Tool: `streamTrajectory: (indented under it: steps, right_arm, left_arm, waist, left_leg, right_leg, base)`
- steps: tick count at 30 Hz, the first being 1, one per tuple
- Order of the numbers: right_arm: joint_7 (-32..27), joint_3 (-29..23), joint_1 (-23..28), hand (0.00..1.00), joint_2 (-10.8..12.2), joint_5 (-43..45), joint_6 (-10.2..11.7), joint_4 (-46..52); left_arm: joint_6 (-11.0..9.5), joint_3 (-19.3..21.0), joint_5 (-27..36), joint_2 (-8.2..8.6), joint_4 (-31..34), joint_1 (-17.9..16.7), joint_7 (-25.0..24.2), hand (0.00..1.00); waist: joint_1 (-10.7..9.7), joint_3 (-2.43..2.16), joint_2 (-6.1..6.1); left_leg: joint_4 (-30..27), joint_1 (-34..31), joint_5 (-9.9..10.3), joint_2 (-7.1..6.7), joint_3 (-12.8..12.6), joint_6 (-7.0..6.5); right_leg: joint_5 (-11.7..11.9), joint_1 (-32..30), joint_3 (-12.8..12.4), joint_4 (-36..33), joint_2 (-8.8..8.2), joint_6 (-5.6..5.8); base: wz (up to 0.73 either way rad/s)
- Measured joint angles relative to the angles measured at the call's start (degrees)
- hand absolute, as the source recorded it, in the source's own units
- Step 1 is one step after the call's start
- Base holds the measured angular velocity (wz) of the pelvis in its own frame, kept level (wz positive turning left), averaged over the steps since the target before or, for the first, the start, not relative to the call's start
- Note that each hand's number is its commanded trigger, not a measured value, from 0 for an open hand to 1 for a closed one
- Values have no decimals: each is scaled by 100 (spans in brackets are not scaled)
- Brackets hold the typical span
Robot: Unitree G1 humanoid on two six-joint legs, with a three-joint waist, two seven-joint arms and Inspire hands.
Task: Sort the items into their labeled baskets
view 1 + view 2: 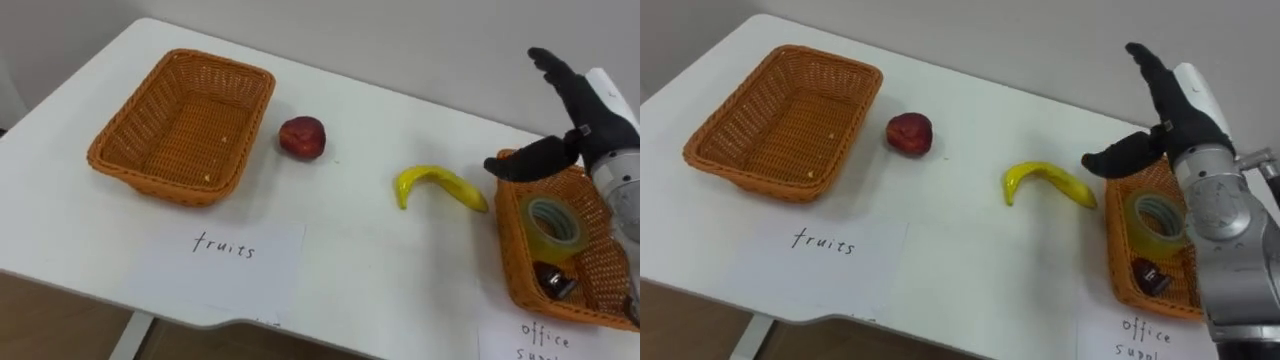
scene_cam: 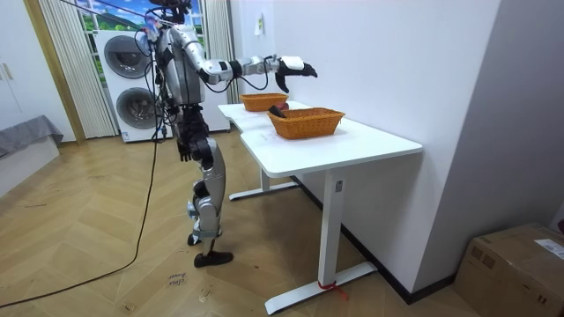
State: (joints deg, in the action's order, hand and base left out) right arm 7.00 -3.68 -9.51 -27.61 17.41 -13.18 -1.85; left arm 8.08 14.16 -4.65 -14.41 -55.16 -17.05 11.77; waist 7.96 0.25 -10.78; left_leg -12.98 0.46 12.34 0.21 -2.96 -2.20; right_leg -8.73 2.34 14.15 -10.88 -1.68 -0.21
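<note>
An empty wicker fruit basket (image 1: pixel 183 122) stands at the table's left. A dark red apple (image 1: pixel 302 137) lies just right of it. A yellow banana (image 1: pixel 438 185) lies near the middle right, close to the office basket (image 1: pixel 520 260). That basket holds a roll of clear tape (image 1: pixel 553 225) and a small dark item (image 1: pixel 558 283). My right hand (image 1: pixel 575 110) hovers open above the office basket's far edge, fingers spread, holding nothing. In the room view I stand at the table's long front side with my right arm (image 2: pixel 256 66) stretched out over it.
Paper labels lie along the near edge: a label reading "fruits" (image 1: pixel 228 250) before the left basket and another label (image 1: pixel 530 340) before the right one. A wall runs behind the table. Washing machines (image 2: pixel 132 84) stand behind me.
</note>
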Motion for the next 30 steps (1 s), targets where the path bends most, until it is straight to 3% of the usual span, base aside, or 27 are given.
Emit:
streamTrajectory:
  steps: [6,9,14,19,26,30]
  right_arm:
    - [4,521,-76,0,-12,138,4,-224]
    - [2,557,-119,0,-12,137,4,-313]
    - [-19,688,-344,0,-12,137,10,-466]
    - [-19,717,-362,0,-12,136,138,-485]
    - [-37,982,-363,0,-10,306,143,-555]
    - [-19,1038,-363,0,-11,332,139,-705]
  left_arm:
    - [-1,-18,18,-64,-5,120,6,0]
    - [-38,-26,68,-66,-6,249,6,0]
    - [-95,-108,68,-63,-4,283,10,0]
    - [-99,-167,68,-62,0,284,10,0]
    - [-102,-367,62,-47,18,296,10,0]
    - [-97,-375,64,-42,109,296,9,0]
  waist:
    - [88,4,-22]
    - [198,5,-26]
    - [201,6,-27]
    - [226,22,-37]
    - [237,39,-13]
    - [330,44,-7]
  left_leg:
    - [-83,-212,-4,2,30,4]
    - [-114,-317,-4,-1,48,2]
    - [-187,-509,-3,-3,78,0]
    - [-188,-613,-4,-1,98,1]
    - [-162,-639,-4,-3,129,1]
    - [-155,-649,-4,-3,133,1]
  right_leg:
    - [23,-159,19,-2,4,-26]
    - [39,-245,27,-2,4,-26]
    - [52,-388,38,-3,7,-30]
    - [53,-488,46,7,11,-31]
    - [53,-513,84,18,10,-31]
    - [53,-522,86,20,10,-31]
  base:
    - [2]
    - [1]
    - [3]
    - [0]
    - [2]
    - [0]
